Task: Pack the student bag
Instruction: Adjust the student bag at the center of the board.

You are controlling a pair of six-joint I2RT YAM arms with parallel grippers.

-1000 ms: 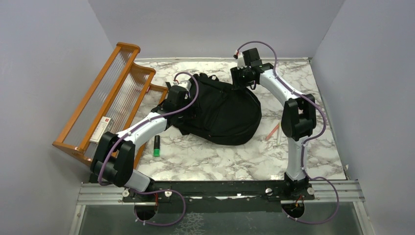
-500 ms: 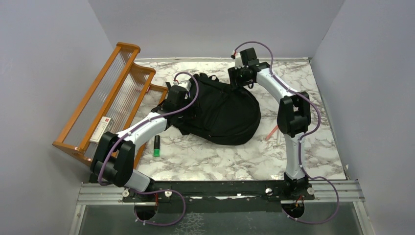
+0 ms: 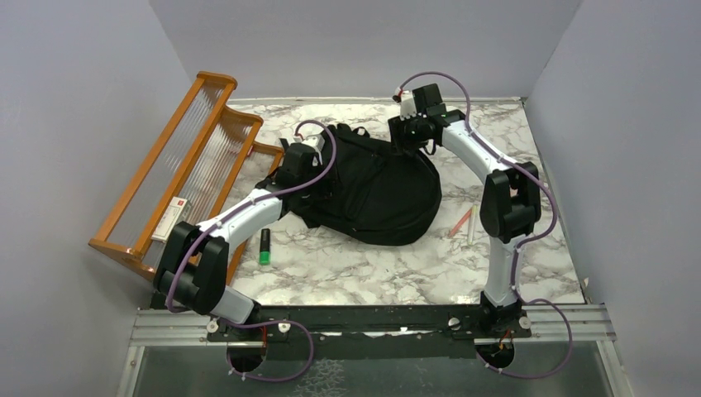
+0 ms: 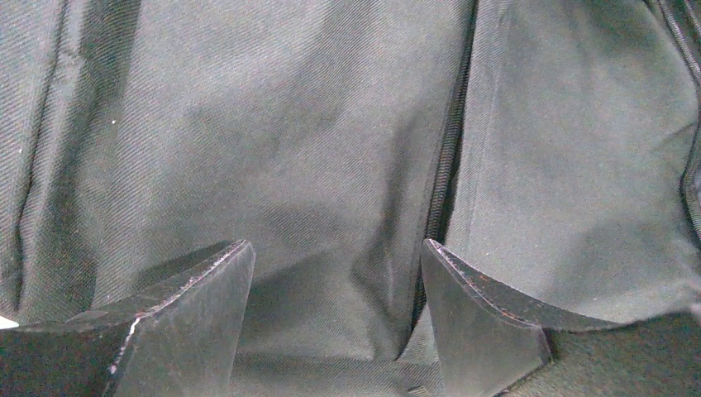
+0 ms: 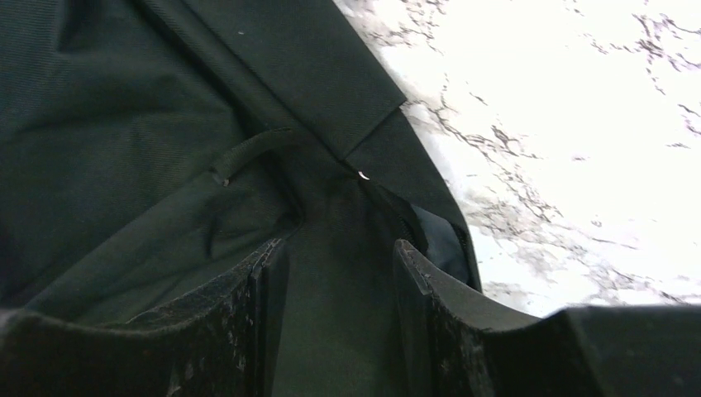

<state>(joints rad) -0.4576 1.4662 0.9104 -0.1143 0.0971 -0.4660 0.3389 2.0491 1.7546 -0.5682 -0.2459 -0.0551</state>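
The student bag, a rounded black backpack, lies flat in the middle of the marble table. My left gripper sits at the bag's left edge. In the left wrist view it is open, its fingers pressed on black fabric beside a zip line. My right gripper is at the bag's far right corner. In the right wrist view it is open, straddling a flat band of bag fabric just below the small top loop.
A wooden rack leans at the left and holds a small white and red box. A green marker lies near the left forearm. An orange pen and a white pencil lie right of the bag.
The right arm's wrist shifted a little to the right over the bag's corner and its elbow swung right. The left arm and the bag have stayed still.
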